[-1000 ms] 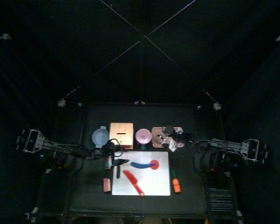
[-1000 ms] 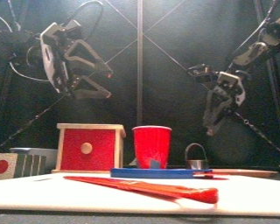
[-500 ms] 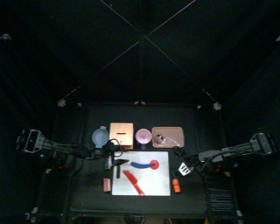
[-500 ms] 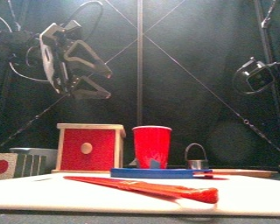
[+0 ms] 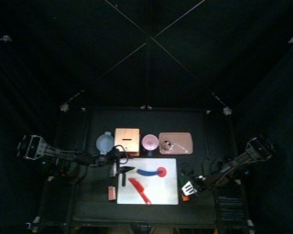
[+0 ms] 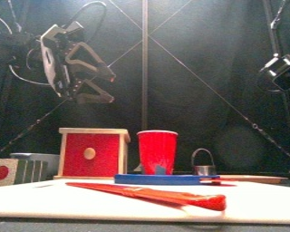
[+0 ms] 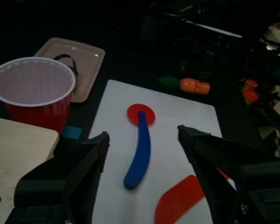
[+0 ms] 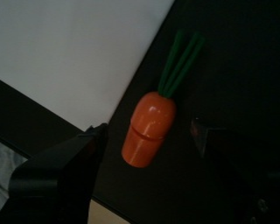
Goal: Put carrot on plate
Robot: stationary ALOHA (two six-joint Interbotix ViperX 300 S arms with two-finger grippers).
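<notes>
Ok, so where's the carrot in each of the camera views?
Top: the carrot is a small speck off the white board's right edge, by the right gripper.
Front: cannot pick it out.
Left wrist: on the black table just past the white board's far edge.
Right wrist: picture's middle, beside the white board.
Shared landmark: the white board.

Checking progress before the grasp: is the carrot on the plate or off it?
Off. The carrot lies on the black table beside the white board, framed by the open right gripper; the plate sits apart.
</notes>
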